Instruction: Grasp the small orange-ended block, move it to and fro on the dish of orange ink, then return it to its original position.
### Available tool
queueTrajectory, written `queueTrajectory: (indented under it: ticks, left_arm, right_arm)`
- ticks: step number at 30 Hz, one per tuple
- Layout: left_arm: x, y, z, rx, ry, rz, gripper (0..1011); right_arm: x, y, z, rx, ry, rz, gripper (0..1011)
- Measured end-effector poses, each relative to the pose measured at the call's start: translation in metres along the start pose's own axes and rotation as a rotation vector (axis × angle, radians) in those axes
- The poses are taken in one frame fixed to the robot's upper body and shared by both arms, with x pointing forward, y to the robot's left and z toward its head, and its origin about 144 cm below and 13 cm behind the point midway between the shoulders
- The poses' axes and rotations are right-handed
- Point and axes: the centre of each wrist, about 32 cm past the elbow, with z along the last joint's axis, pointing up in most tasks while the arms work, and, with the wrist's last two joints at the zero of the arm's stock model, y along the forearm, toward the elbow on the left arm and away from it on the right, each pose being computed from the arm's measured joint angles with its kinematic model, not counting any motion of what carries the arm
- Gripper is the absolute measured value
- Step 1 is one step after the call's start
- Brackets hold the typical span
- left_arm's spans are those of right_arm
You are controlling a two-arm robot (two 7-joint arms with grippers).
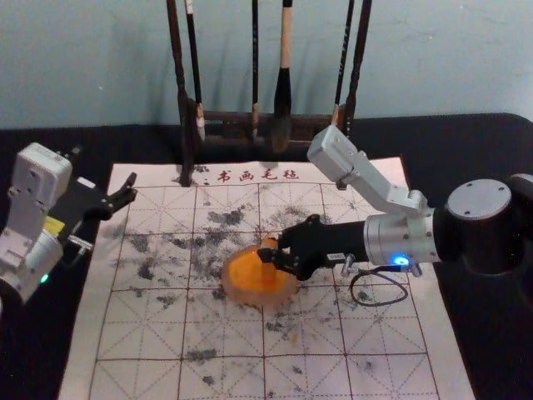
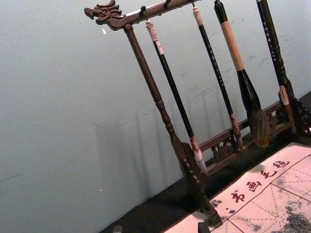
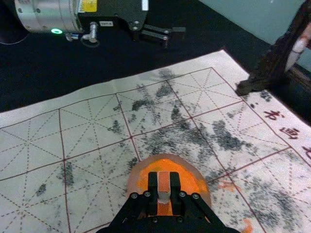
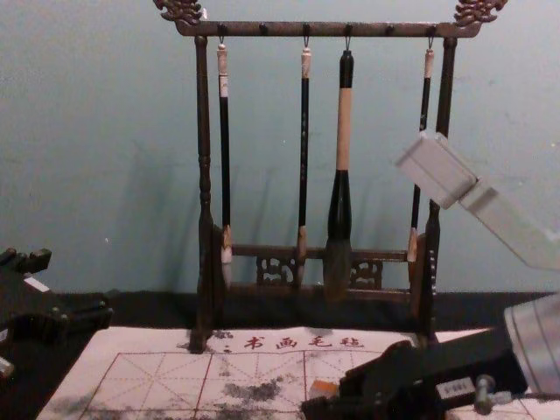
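Find small orange-ended block [image 3: 164, 178] pinched in right gripper [image 3: 164, 184], closed down narrow on its two sides. Over the dish [image 3: 132, 187], within the spread of orange ink [image 3: 192, 182]. Cannot tell whether touching ink or just clear of it.

From right wrist to block: straight ahead, out at the fingertips, toward the robot's left across the mat [image 1: 225, 375]. Right arm by far the nearer, reaching in from the right. Left gripper [image 1: 127, 192] well apart, idle by the mat's left border in the head view, fingers spread wide.

As for long axis: apparently upright, or close to it, crosswise to the gripper's reach, with one end down toward the ink and the other up past the fingers. Hard to confirm with so much hidden by the fingers.

Looks like the inking step, roughly mid-task. Next, probably: sweep to and fro inside the rim, same grip, same upright set. Watch for tipping in the fingers, or for catching the rim and dragging the dish.
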Motion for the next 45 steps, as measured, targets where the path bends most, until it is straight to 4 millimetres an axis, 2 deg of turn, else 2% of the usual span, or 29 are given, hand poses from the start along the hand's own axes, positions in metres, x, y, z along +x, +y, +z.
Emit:
queueTrajectory:
  ticks: [12, 25, 36, 45]
  left_arm:
    - [0.000, 0.000, 0.000, 0.000, 0.000, 0.000, 1001]
    - [0.000, 0.000, 0.000, 0.000, 0.000, 0.000, 1001]
    - [0.000, 0.000, 0.000, 0.000, 0.000, 0.000, 1001]
    - [0.000, 0.000, 0.000, 0.000, 0.000, 0.000, 1001]
  right_arm:
    - [-0.002, 0.013, 0.004, 0.006, -0.002, 0.029, 129]
    - [0.006, 0.026, 0.009, 0.020, 0.015, 0.011, 129]
    - [0.015, 0.017, 0.009, 0.012, 0.008, -0.035, 129]
    - [0.013, 0.006, 0.004, -0.005, -0.004, -0.039, 129]
